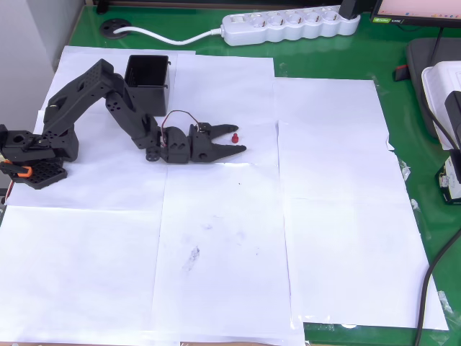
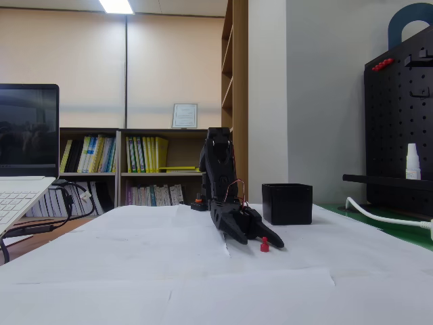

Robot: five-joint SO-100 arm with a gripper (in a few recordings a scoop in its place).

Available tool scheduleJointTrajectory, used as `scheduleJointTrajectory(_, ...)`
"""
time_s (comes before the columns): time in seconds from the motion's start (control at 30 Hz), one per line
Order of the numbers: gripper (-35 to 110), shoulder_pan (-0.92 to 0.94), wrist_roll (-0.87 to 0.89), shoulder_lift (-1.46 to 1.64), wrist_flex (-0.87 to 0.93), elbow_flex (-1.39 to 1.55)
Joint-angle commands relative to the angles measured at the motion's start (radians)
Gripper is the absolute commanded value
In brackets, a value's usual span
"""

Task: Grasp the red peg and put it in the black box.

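Red peg (image 1: 235, 137) sits on white paper (image 1: 324, 216) covering the table (image 1: 403, 101), centre-upper frame in overhead view, between the spread fingertips of the end effector (image 1: 235, 139), not gripped. Fingers apart, low over the paper. Fixed view: red peg (image 2: 264, 246) upright just beside the fingertip (image 2: 276, 242). Black box (image 1: 148, 83) upper left, behind the arm, well apart from peg.
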Motion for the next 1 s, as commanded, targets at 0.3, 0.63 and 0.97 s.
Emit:
scheduleJointTrajectory(0.3, 30, 0.009, -0.005, 0.031, 0.028, 0.051)
scheduleJointTrajectory(0.63, 26, 0.008, 0.005, 0.02, 0.06, 0.023)
scheduleJointTrajectory(0.97, 26, -0.023, 0.009, -0.048, 0.054, -0.089)
